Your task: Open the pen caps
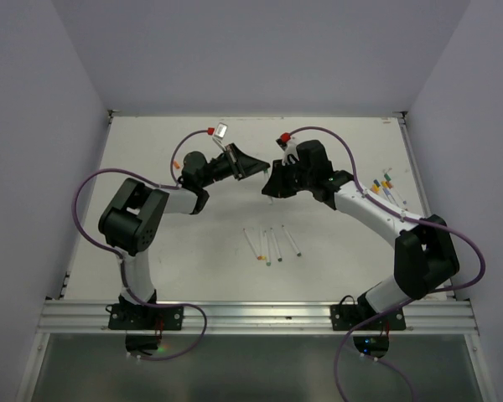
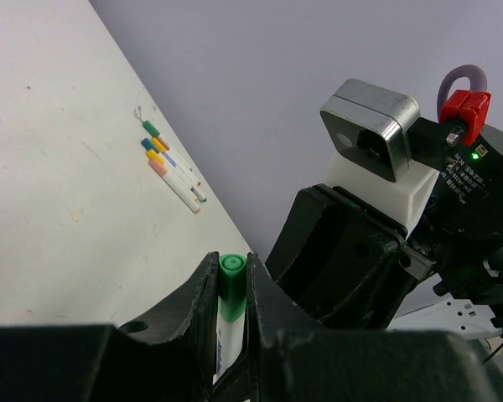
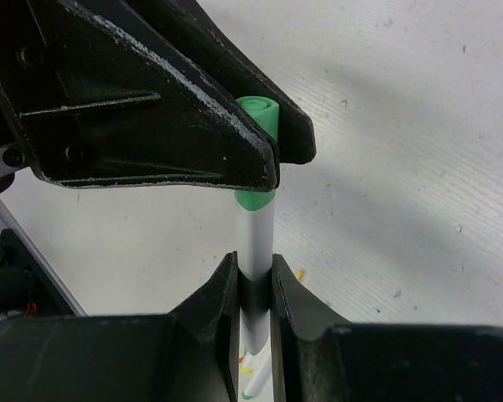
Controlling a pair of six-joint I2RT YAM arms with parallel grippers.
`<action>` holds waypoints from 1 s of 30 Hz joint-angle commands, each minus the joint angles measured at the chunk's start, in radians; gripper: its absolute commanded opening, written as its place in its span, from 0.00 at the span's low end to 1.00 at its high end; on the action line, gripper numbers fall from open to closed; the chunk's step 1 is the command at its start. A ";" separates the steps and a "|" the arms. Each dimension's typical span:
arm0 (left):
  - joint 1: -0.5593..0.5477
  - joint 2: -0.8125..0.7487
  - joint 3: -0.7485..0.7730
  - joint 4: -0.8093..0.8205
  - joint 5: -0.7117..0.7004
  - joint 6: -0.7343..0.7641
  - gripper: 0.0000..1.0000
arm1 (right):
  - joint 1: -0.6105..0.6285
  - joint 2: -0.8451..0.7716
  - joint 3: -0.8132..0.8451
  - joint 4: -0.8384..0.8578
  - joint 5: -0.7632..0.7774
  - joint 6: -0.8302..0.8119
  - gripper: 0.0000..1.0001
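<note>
- Two robot arms meet above the middle of the white table [image 1: 193, 251], a single white pen [image 3: 256, 239] stretched between their grippers.
- The left gripper [image 2: 232, 268] is clenched on the pen's green cap [image 2: 230, 280]. The cap's round end pokes out just past the black fingertips.
- The right gripper [image 3: 253, 264] grasps the white barrel of the same pen, just below the cap, with both fingers pressed flat to its sides.
- In the right wrist view the green cap [image 3: 258, 117] sits on the end of the barrel, with no gap showing between cap and pen. The left gripper's fingers [image 3: 151, 109] cover its middle.
- In the overhead view the left gripper [image 1: 253, 170] and right gripper [image 1: 272, 186] stand tip to tip, clear of the tabletop. The pen between them is small but can be made out there.
- Five pens [image 1: 272, 244] lie side by side on the table nearer the arm bases.
- A cluster of capped pens [image 1: 387, 186] lies by the right edge. The left wrist view shows green, blue, yellow and orange caps among them [image 2: 172, 172].
- The right arm's wrist camera [image 2: 370, 130] faces the left wrist's lens.
</note>
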 commanded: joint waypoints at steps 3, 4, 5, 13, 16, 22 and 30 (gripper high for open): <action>-0.005 -0.059 0.018 -0.048 -0.004 0.073 0.00 | 0.001 -0.009 0.029 0.004 0.005 0.010 0.00; -0.002 -0.071 0.038 -0.111 -0.039 0.116 0.00 | 0.004 -0.009 0.029 -0.014 0.010 0.009 0.00; 0.009 -0.091 0.087 -0.231 -0.070 0.157 0.00 | 0.024 -0.018 0.026 -0.033 0.037 0.007 0.00; 0.117 -0.018 0.359 -0.502 -0.282 0.193 0.00 | 0.136 -0.171 -0.211 -0.067 0.162 0.061 0.00; 0.167 0.019 0.413 -0.510 -0.293 0.173 0.00 | 0.159 -0.222 -0.294 -0.062 0.179 0.090 0.00; 0.226 0.045 0.471 -0.536 -0.305 0.172 0.00 | 0.198 -0.304 -0.415 -0.041 0.192 0.145 0.00; 0.242 0.012 0.436 -0.567 -0.264 0.249 0.00 | 0.209 -0.407 -0.368 -0.145 0.286 0.130 0.00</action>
